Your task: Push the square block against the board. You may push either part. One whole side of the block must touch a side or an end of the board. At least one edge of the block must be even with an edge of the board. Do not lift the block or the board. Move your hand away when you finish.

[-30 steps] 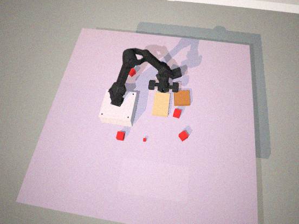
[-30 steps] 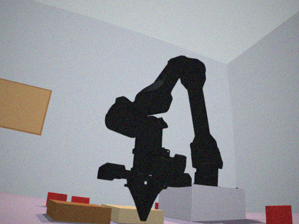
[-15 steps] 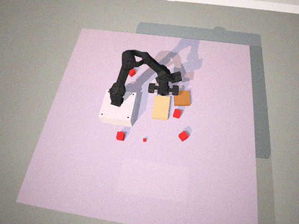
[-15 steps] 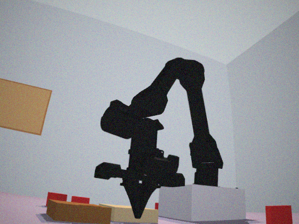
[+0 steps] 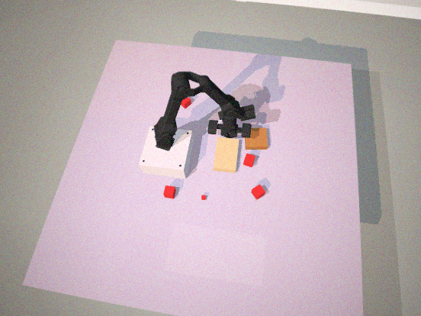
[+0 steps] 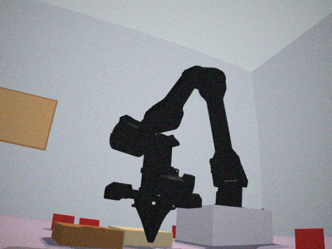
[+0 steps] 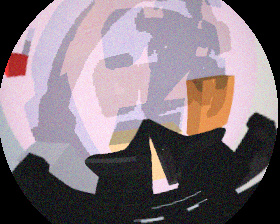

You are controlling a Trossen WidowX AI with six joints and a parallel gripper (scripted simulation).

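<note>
The square orange-brown block lies flat on the pink mat. The light tan rectangular board lies flat beside it, with a narrow gap between their facing sides in the top view. The block sits toward the board's far end. My gripper is shut and empty, pointing down. Its tips are low, just off the board's far end. Its body hides the tips in the top view, and I cannot tell whether they touch the board.
A red cube lies close to the block and the board's side. Other red cubes stand at the near right, near left and behind the arm. The white base box is left of the board.
</note>
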